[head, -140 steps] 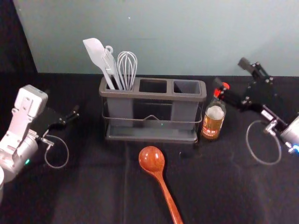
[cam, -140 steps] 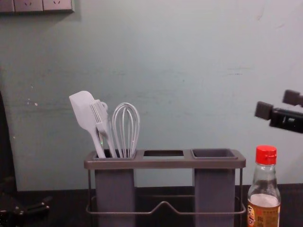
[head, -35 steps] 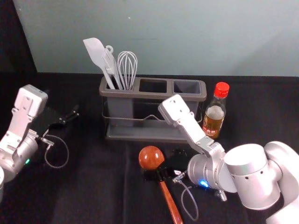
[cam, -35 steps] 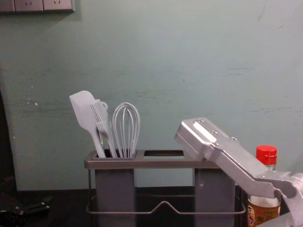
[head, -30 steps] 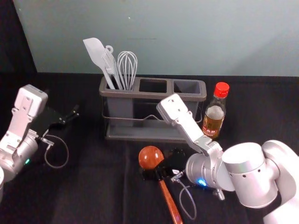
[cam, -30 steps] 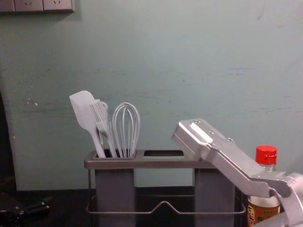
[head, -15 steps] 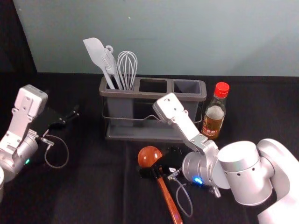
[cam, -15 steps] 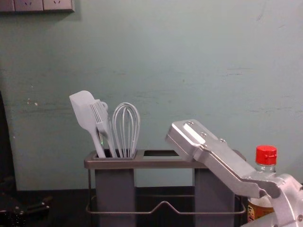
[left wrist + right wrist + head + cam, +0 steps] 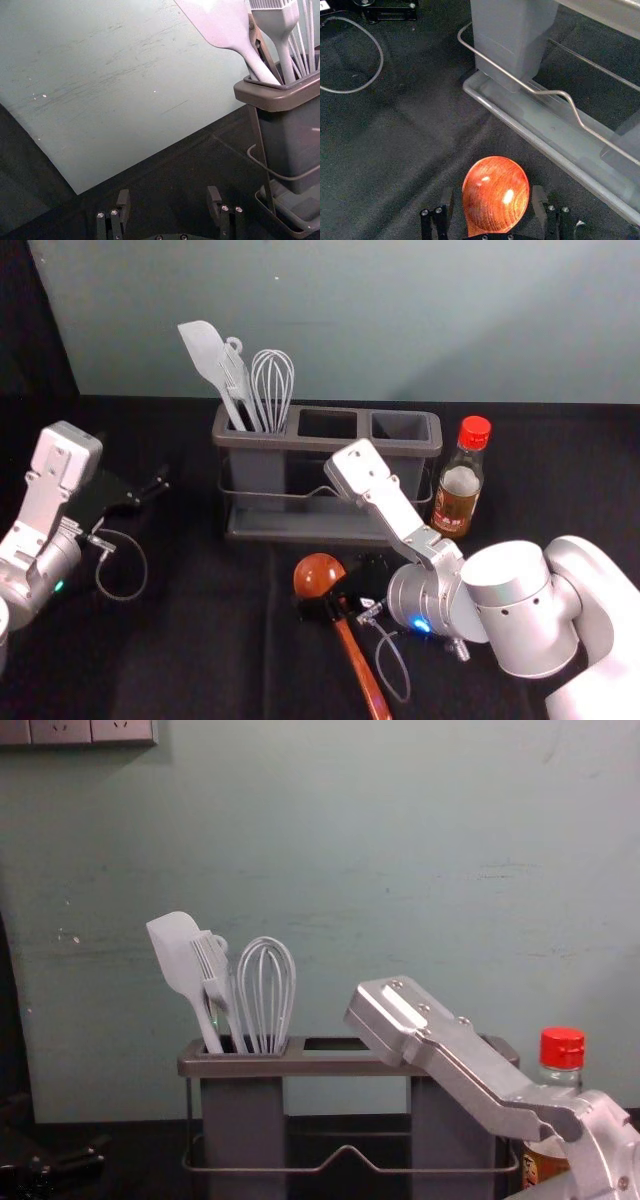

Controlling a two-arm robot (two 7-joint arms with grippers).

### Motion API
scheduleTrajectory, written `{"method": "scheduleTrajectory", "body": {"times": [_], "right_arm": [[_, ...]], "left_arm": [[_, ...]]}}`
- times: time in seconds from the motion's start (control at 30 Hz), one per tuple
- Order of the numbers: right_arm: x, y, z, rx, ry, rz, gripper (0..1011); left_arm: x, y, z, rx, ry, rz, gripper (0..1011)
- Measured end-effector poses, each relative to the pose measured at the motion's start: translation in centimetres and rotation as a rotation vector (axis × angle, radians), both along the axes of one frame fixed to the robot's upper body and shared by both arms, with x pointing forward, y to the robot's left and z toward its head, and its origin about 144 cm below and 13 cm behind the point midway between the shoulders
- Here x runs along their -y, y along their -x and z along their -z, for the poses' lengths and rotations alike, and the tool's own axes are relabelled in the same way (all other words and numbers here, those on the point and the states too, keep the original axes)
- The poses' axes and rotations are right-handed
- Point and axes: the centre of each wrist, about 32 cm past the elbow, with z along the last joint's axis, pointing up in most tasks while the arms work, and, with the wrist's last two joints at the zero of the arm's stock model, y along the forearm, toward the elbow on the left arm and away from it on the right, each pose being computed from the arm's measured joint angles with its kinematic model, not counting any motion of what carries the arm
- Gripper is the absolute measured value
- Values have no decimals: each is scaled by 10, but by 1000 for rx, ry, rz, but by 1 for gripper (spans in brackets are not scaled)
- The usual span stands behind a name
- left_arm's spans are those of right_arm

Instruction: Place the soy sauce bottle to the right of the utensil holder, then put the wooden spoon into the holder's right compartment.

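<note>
The soy sauce bottle (image 9: 458, 480) stands upright just right of the utensil holder (image 9: 325, 537); the chest view shows its red cap (image 9: 562, 1047). In front of the holder lies the wooden spoon (image 9: 318, 575), bowl away from the robot. My right gripper (image 9: 335, 608) is low over the spoon where bowl meets handle. From the right wrist, the open right gripper (image 9: 493, 200) has one finger on each side of the spoon bowl (image 9: 496, 192), with gaps showing. My left gripper (image 9: 155, 488) is parked left of the holder, open in its wrist view (image 9: 169, 196).
A spatula (image 9: 205, 355), a brush and a whisk (image 9: 272, 380) stand in the holder's left compartment. The right forearm (image 9: 520, 610) extends across the table's right front, ahead of the bottle. A wall (image 9: 400, 320) rises behind the table.
My right gripper has left the bottle's cap and come forward and left, down to the spoon. Most recently it crept slightly left, and the spoon's bowl shifted slightly left too. The left arm stayed still.
</note>
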Motion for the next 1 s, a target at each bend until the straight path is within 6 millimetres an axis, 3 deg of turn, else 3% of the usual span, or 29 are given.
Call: {"method": "scheduleTrajectory", "body": {"times": [1.0], "right_arm": [[-8,-10,4,2,19,-9,1003]], "left_arm": [[0,0,0,0,0,0,1005]]}}
